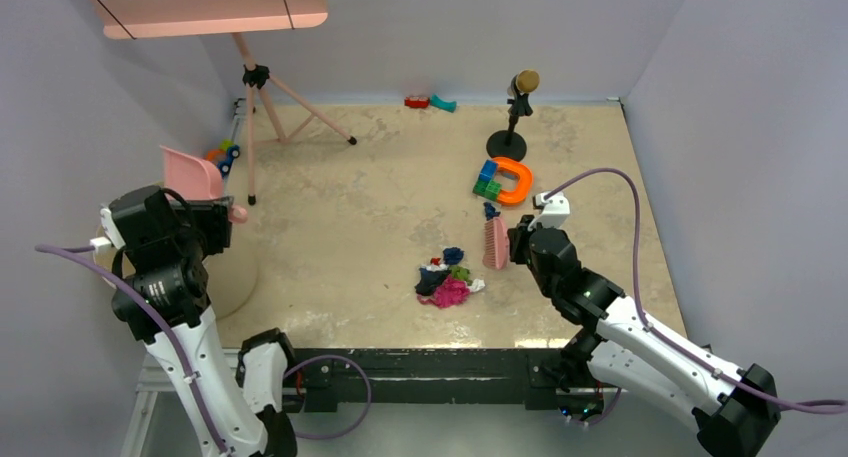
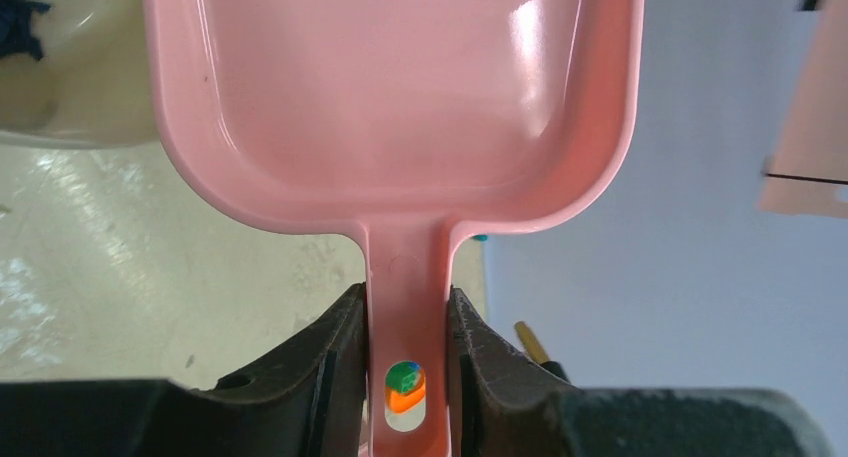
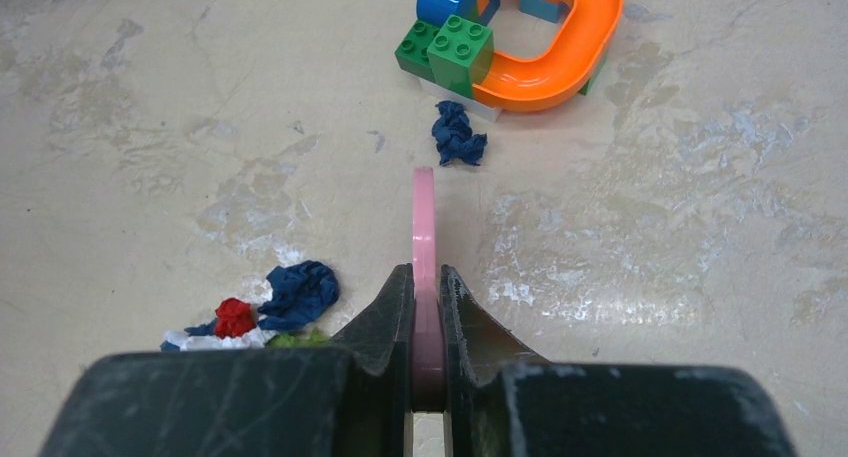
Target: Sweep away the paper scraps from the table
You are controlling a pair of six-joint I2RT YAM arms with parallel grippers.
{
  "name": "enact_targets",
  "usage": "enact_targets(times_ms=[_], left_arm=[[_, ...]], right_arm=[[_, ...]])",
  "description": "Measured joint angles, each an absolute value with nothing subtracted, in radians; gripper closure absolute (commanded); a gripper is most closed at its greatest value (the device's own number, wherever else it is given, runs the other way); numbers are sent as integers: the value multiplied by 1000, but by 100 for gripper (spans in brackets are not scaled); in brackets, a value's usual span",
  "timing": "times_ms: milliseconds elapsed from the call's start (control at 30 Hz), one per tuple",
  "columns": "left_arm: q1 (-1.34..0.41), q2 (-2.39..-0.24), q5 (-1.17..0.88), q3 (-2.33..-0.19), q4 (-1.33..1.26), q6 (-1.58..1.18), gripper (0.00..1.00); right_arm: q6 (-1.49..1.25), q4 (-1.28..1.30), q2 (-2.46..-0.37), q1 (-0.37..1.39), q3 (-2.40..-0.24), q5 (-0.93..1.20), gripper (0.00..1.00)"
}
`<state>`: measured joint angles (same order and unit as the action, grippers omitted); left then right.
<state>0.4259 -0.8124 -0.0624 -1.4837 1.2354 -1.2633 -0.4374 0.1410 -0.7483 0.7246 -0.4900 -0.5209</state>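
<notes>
A pile of paper scraps [image 1: 447, 280], black, magenta, blue, green, red and white, lies on the beige table [image 1: 340, 227] at centre front; part of it shows in the right wrist view [image 3: 270, 307]. One dark blue scrap [image 3: 457, 135] lies apart near the blocks, and shows from above [image 1: 490, 210]. My right gripper [image 1: 512, 241] is shut on a pink brush [image 1: 495, 243], seen edge-on in the wrist view [image 3: 424, 237], right of the pile. My left gripper [image 1: 222, 217] is shut on the handle of a pink dustpan [image 2: 400, 107], held up at the far left [image 1: 192, 173].
Blue-green blocks with an orange horseshoe [image 1: 505, 180] sit behind the brush. A black stand with a gold top [image 1: 517, 112] is at the back. A pink tripod [image 1: 262, 107] stands back left. Small red and teal toys [image 1: 430, 102] lie by the back wall.
</notes>
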Motion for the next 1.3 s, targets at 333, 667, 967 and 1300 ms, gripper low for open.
enact_targets(times_ms=[333, 667, 967, 1300], left_arm=[[333, -837, -116, -1384, 1228, -1145, 100], [-98, -971, -39, -1552, 1147, -908, 100], [-439, -1017, 76, -1300, 1088, -712, 100], [-704, -1005, 181, -1093, 1153, -631, 100]], right_arm=[[-439, 146, -746, 725, -493, -521, 100], [-442, 272, -791, 725, -686, -537, 100], [-289, 324, -953, 724, -825, -697, 100], [139, 238, -1288, 724, -860, -638, 100]])
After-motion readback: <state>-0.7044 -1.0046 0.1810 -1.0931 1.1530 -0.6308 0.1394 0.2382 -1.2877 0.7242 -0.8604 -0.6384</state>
